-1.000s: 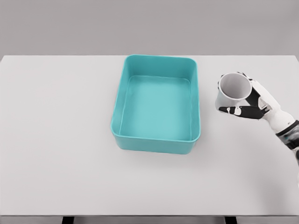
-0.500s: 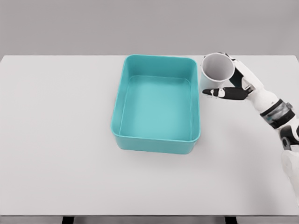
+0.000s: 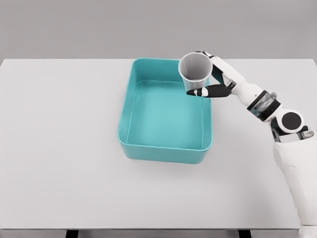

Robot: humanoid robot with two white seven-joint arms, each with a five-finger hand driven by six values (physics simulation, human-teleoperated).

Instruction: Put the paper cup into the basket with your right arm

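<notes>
The right robot hand (image 3: 213,84) grips the cup (image 3: 195,73) above the basket's (image 3: 163,151) far right corner, so releasing here may let it strike the rim and tumble onto the table (image 3: 59,148).

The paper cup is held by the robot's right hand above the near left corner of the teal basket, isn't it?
Not quite. The head view shows the right hand holding the paper cup above the far right corner of the teal basket, not the near left one.
</notes>
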